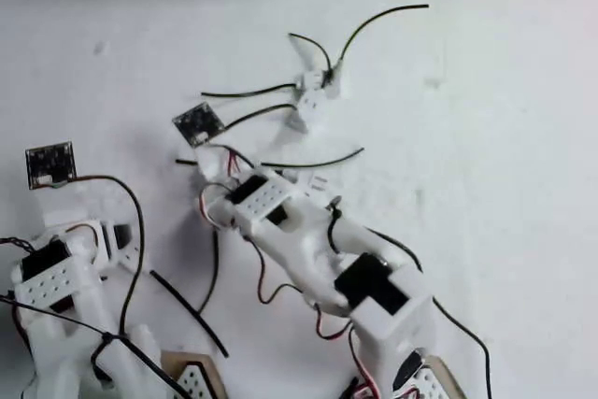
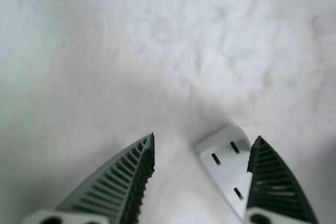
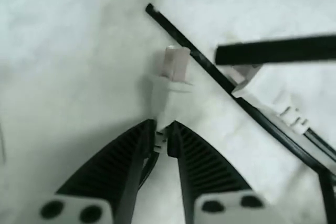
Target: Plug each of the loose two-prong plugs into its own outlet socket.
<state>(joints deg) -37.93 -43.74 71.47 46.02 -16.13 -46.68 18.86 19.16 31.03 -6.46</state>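
White plug [image 3: 170, 74] pinched at its tail by the right tool [image 3: 161, 129]; left tool [image 2: 205, 139] spread.
The plug is pointed away from the right tool over the white tabletop [image 3: 63, 51], its tip just beside a black wire [image 3: 205, 61]. A white socket block [image 2: 223, 161] is seen just beside one finger of the left tool. More white connectors [image 1: 313, 97] are gathered at upper centre of the high view.
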